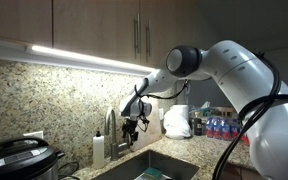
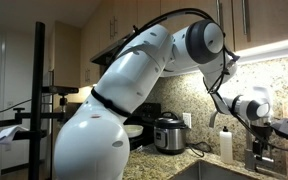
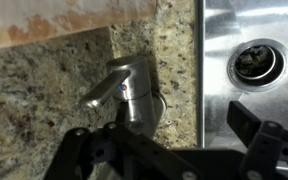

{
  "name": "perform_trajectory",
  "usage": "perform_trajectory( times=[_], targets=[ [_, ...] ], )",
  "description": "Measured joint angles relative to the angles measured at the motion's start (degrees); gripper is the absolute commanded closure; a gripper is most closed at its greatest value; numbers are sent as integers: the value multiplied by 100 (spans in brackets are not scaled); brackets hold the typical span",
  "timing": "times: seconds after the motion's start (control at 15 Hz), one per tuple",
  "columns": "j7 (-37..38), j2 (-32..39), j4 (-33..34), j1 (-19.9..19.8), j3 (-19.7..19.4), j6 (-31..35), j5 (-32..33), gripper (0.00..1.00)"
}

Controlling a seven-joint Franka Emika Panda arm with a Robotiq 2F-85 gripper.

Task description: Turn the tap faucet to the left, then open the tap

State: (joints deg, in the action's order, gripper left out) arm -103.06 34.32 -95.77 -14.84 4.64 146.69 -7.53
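Farthest left in an exterior view, a black rice cooker [image 1: 14, 155] sits against the speckled backsplash. Next comes a white soap bottle [image 1: 99, 148], with the tap faucet [image 1: 111, 125] just beside it behind the sink [image 1: 169, 160]. Its thin arch is hard to trace here but seems to rise above the bottle. The gripper [image 1: 132, 126] hangs close beside the tap. Further right are a white bag [image 1: 176, 122] and water bottles [image 1: 219, 128].

Wrist view: the lever handle [image 3: 109, 92] sits on the tap's base on the granite counter [image 3: 44, 100], and the drain [image 3: 256, 62] lies to the right. The fingers [image 3: 259, 135] are spread wide, holding nothing and clear of the tap.
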Motion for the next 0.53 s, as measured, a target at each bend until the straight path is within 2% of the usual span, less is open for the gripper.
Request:
perform_trajectory(
  times=[0.27, 0.53],
  targets=[
    [327, 1, -135, 185, -135, 416, 237, 0],
    [976, -6, -299, 323, -276, 881, 403, 0]
  ],
)
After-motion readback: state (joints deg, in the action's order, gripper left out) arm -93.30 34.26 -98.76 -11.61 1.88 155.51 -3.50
